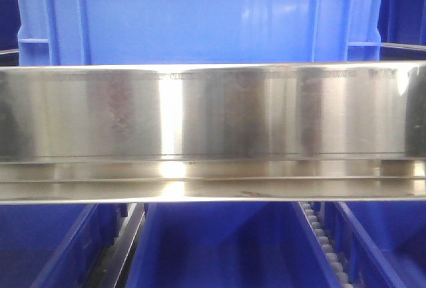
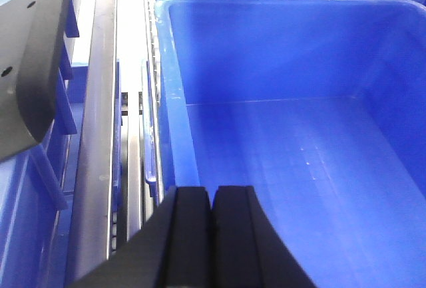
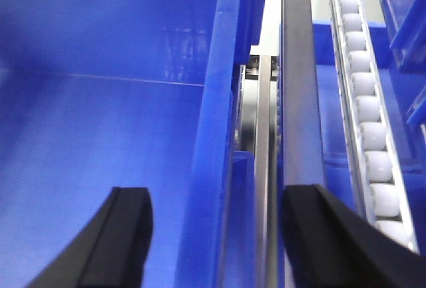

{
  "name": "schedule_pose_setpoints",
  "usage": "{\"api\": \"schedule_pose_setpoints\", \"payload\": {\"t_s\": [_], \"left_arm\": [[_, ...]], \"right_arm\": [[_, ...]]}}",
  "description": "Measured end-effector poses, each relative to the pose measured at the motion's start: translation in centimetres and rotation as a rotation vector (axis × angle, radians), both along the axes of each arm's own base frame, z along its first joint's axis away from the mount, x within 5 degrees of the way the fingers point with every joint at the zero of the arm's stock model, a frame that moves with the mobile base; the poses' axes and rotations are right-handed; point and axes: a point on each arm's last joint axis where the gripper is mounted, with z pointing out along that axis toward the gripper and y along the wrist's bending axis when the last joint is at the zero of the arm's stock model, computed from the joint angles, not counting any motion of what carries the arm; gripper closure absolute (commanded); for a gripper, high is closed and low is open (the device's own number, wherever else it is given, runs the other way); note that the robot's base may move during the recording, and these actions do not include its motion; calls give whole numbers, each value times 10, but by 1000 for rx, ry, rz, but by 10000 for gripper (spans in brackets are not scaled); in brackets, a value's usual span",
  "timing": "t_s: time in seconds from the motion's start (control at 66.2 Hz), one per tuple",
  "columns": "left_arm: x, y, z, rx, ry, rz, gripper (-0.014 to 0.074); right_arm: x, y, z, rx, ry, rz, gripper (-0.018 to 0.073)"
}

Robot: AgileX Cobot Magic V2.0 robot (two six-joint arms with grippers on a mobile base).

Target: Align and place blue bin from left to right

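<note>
The blue bin (image 1: 200,15), a large bright blue crate with ribbed corners, stands beyond the steel rail and fills the top of the front view. Neither gripper shows in that view. My left gripper (image 2: 213,191) is shut with nothing between its fingers, hanging over the near left part of an open blue container (image 2: 299,161). My right gripper (image 3: 219,193) is open, its fingers straddling the right wall (image 3: 213,135) of a blue container without touching it. I cannot tell whether these containers are the crate.
A wide shiny steel rail (image 1: 213,115) crosses the front view. Darker blue bins (image 1: 219,248) sit below it, beside a white roller track (image 1: 323,241). Metal rails (image 2: 100,135) run left of the container, rollers (image 3: 369,122) right of it. A black arm part (image 2: 26,68) looms at left.
</note>
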Motion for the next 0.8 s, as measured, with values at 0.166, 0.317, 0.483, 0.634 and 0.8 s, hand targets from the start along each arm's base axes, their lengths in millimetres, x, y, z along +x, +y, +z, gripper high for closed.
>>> {"api": "schedule_pose_setpoints", "payload": {"t_s": [0.166,0.317,0.483,0.634,0.8], "left_arm": [[0,0,0,-1,2,0,707],[0,0,0,-4,5,-1,707],[-1,0,-1,-2,11,-1,707],[-1,0,-1,-1,18,0,707],[-1,0,-2,1,23,1,707]], "right_arm": [[5,7,-11,-7,24,4,262],[7,16,-21,-17,47,19,262],[8,20,-25,-15,57,17,262],[10,20,-27,-21,58,11,262],[10,20,-28,-20,60,10,283]]}}
